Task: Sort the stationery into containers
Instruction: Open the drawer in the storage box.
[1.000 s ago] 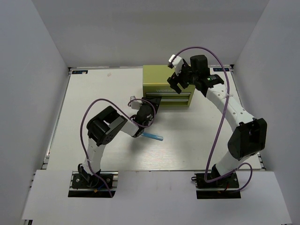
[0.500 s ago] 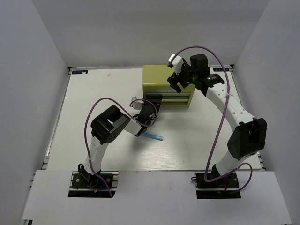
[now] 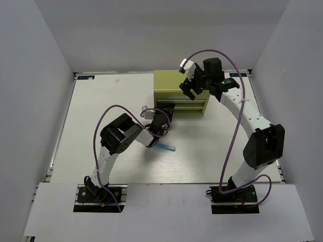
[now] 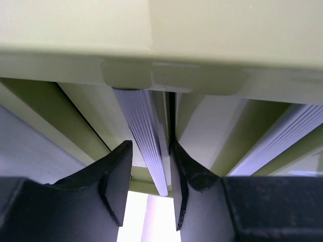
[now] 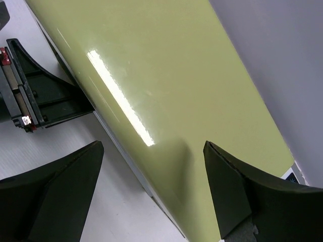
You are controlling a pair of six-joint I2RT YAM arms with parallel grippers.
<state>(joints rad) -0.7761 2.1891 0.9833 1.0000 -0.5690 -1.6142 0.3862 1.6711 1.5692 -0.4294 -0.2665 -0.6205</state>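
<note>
The olive-green box (image 3: 171, 85) stands at the back middle of the table. My left gripper (image 3: 164, 117) is at its drawer front. In the left wrist view the gripper (image 4: 150, 145) is closing on a silvery drawer handle strip (image 4: 139, 116) under the box's green edge (image 4: 202, 30). A light blue stick (image 3: 165, 146) lies on the table just in front of the left gripper. My right gripper (image 3: 190, 84) is wide open and empty over the box's top (image 5: 151, 75), also in its wrist view (image 5: 152, 146). The other sticks are out of view.
White walls close the table on the left, back and right. The left gripper's black body (image 5: 35, 96) shows beside the box in the right wrist view. Purple cables loop above both arms.
The left arm's elbow has shifted right, toward the box, with its gripper staying at the drawer front. The right gripper has barely moved. The blue stick lies as before.
</note>
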